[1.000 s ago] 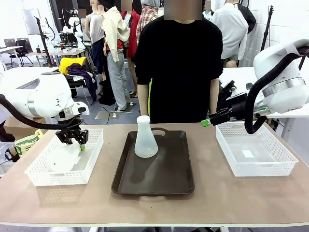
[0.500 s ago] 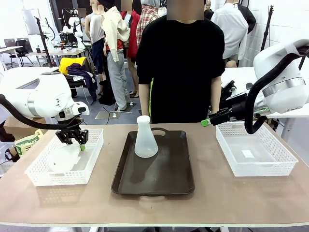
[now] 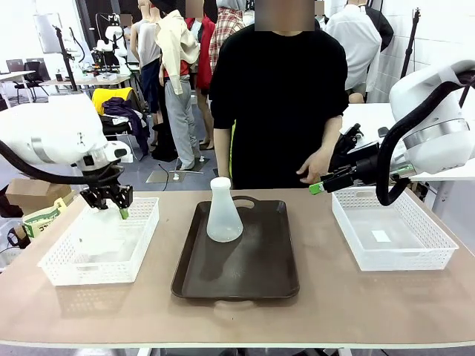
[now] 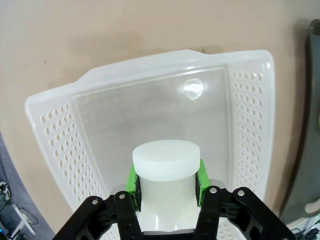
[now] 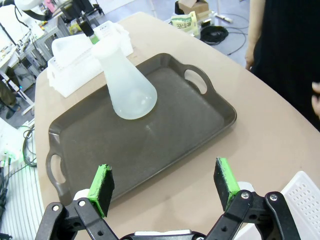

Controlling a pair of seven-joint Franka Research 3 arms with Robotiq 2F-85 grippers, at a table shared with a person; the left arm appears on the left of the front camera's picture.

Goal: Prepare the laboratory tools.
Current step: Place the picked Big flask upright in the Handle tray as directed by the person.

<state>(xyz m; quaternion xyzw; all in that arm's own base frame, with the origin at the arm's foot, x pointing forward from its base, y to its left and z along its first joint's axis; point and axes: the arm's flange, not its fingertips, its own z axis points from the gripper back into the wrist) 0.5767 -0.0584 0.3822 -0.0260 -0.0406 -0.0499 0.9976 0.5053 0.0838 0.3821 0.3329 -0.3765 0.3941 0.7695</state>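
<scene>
One frosted-white conical flask (image 3: 223,212) stands upright at the far end of the dark brown tray (image 3: 245,274); the right wrist view shows the same flask (image 5: 127,81) on the tray (image 5: 170,120). My left gripper (image 3: 108,199) is shut on the neck of a second flask (image 3: 100,231), held above the left white basket (image 3: 141,245). From the left wrist camera, green pads (image 4: 131,181) clamp the flask's neck (image 4: 166,162) over the basket's floor (image 4: 150,115). My right gripper (image 3: 318,187) hangs open and empty beside the right basket, its fingers (image 5: 100,183) spread above the bare table between the tray and that basket.
A second white lattice basket (image 3: 438,252) with a small white slip sits at the right. A person in black stands at the far edge, one hand (image 3: 315,166) raised close to my right gripper. Bare tabletop (image 3: 237,319) runs along the front.
My left gripper has risen and shifted slightly left with the flask. The person's hand has come forward toward my right gripper. The right arm has not moved.
</scene>
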